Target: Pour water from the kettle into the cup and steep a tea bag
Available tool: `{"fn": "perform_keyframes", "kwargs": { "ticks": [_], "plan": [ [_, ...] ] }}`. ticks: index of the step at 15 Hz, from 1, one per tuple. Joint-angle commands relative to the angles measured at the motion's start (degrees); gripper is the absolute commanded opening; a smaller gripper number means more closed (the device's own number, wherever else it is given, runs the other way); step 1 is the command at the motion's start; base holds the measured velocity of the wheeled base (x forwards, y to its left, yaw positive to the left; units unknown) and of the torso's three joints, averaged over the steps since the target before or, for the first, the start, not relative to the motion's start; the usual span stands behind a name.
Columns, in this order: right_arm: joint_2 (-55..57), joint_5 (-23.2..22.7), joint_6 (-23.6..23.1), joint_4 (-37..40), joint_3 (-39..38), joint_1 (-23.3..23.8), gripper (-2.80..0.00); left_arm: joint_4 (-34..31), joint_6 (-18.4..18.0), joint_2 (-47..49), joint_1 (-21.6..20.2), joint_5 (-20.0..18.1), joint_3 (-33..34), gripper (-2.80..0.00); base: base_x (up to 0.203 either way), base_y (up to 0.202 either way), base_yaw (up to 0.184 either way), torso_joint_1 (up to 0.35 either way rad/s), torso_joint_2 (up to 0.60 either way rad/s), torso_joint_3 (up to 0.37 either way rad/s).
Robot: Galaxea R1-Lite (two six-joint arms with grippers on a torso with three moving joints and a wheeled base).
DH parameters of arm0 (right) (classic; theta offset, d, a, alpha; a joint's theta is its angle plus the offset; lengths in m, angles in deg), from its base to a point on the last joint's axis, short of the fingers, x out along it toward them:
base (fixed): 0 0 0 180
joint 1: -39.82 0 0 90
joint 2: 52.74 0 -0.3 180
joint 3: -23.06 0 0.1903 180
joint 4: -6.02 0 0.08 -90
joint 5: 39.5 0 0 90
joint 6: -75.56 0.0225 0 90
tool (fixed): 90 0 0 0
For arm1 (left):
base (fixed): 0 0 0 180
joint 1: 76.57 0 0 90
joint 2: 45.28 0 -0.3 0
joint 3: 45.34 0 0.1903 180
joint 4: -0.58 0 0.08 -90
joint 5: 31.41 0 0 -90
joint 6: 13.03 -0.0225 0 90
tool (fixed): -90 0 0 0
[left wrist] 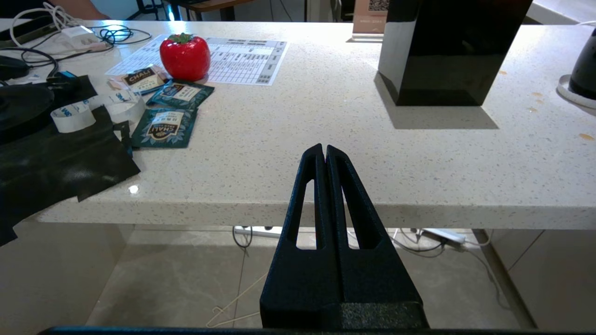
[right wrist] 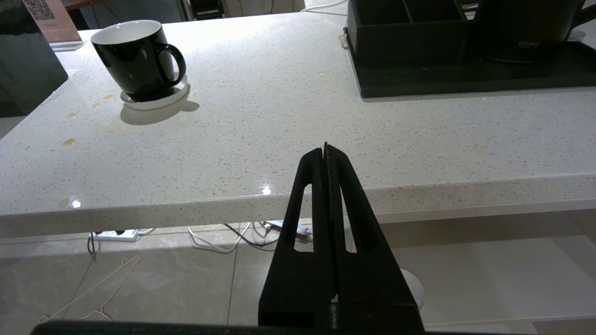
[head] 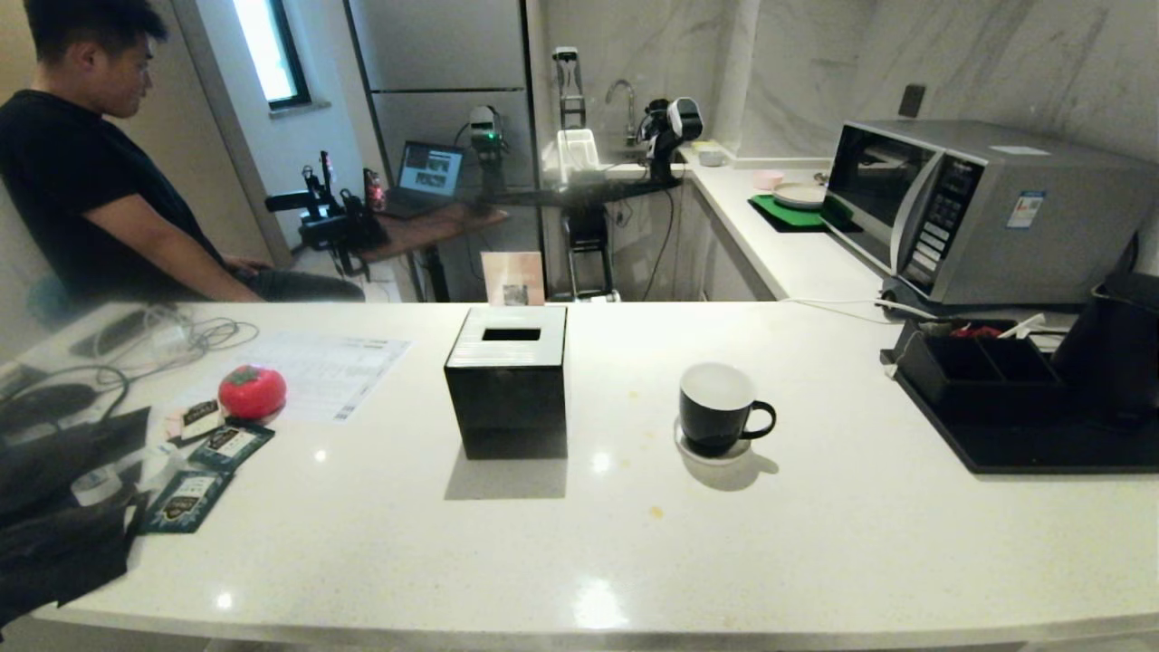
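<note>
Head view, cup (head: 717,407) mid-counter, kettle (head: 1115,349) at right edge, both grippers' fingers closed, empty.

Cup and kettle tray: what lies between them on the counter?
Nothing. In the head view, bare counter runs from the cup to the black tray; the right wrist view shows the same bare stretch.

The head camera looked forward and down over the whole worktop (head: 815,543), while both wrist cameras sat low before its front edge, looking across it, the left sharing the black box (left wrist: 447,51), the right the cup (right wrist: 132,56).
</note>
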Motion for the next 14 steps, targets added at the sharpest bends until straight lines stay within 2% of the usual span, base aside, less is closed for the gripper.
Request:
{"fn": "perform_keyframes", "kwargs": {
  "ticks": [1, 14],
  "plan": [
    [0.06, -0.01, 0.03, -0.01, 0.00, -0.01, -2.80, 0.02, 0.01, 0.04, -0.01, 0.00, 0.00, -2.80, 0.000, 0.000, 0.000, 0.000, 0.00, 0.000],
    [0.06, 0.00, 0.03, -0.01, 0.00, -0.01, -2.80, 0.02, 0.04, 0.04, -0.01, 0.00, 0.00, -2.80, 0.000, 0.000, 0.000, 0.000, 0.00, 0.000]
  ]
}}
